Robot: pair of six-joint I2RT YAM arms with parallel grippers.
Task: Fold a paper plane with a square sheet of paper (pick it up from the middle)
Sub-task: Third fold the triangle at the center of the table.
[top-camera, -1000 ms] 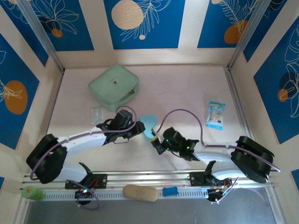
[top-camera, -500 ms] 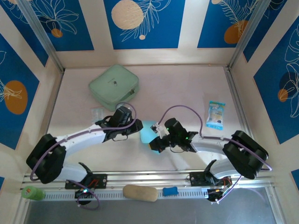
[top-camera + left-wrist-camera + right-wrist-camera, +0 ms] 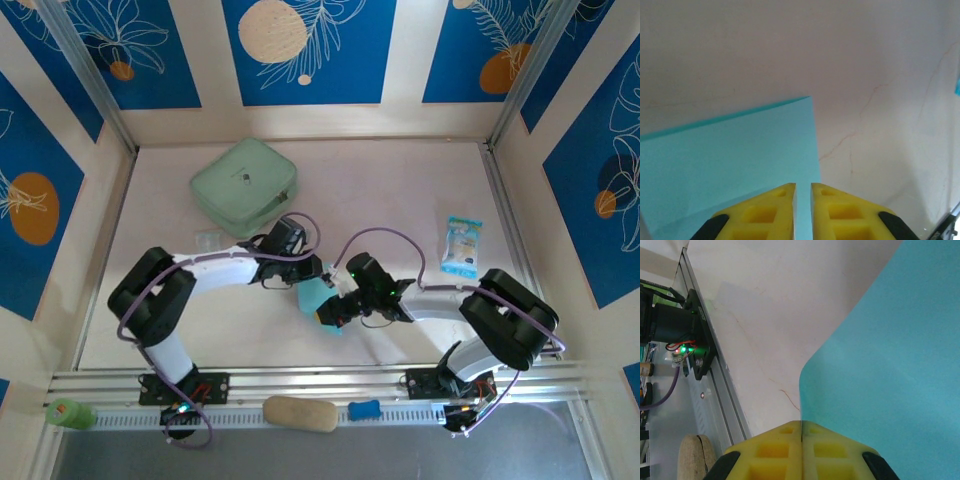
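The square sheet of paper (image 3: 316,295), light cyan-blue, is lifted off the table in the middle of the top view, between the two grippers. My right gripper (image 3: 332,312) grips its near edge. In the right wrist view the sheet (image 3: 890,365) curves up out of the closed seam of that gripper (image 3: 801,422). My left gripper (image 3: 308,272) is at the sheet's far side. In the left wrist view its yellow fingertips (image 3: 785,192) stand a narrow gap apart at the gripper (image 3: 803,186), near the right edge of the sheet (image 3: 730,160), with cyan showing in the gap.
A mint-green case (image 3: 244,186) lies at the back left and a small clear packet (image 3: 207,243) in front of it. A printed blue-white packet (image 3: 462,246) lies at the right. The metal rail (image 3: 320,385) runs along the near edge, with a beige block (image 3: 300,413) on its near side.
My left gripper has swung right to the sheet and its jaws have narrowed. My right gripper has carried the sheet a little left and toward the rail.
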